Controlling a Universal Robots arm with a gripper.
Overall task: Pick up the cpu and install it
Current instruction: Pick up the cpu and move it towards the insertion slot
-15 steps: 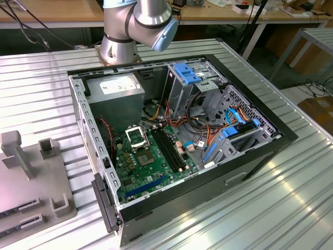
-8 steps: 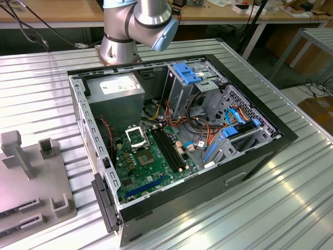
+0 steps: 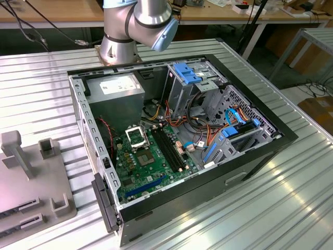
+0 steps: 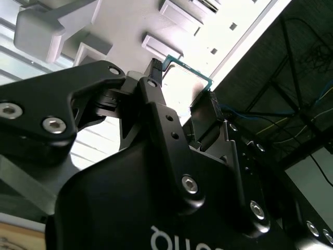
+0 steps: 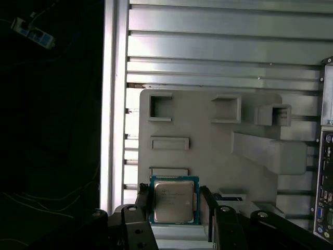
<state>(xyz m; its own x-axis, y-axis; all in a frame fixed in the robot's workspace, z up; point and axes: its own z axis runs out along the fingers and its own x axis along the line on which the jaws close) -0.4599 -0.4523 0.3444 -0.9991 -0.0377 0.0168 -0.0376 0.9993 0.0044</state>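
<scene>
End effector point(image 5: 175, 196) clenched on cpu point(image 5: 174, 203). Black fingers point(image 5: 142, 200) press two opposite edges, pale face toward first wrist camera. Cpu sits over grey fixture tray point(image 5: 208, 151) on ribbed metal bench point(image 5: 218, 47); lifted clear. Exterior view: open computer case point(image 3: 260, 151) on bench, green motherboard point(image 3: 151, 169) inside, silver-framed socket point(image 3: 136, 136) bare, arm base point(image 3: 120, 44) behind case.

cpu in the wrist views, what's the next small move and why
Probably carry it toward the case: the gripper looks shut on the cpu, with the grey tray behind it, and the socket on the board looks empty.
</scene>
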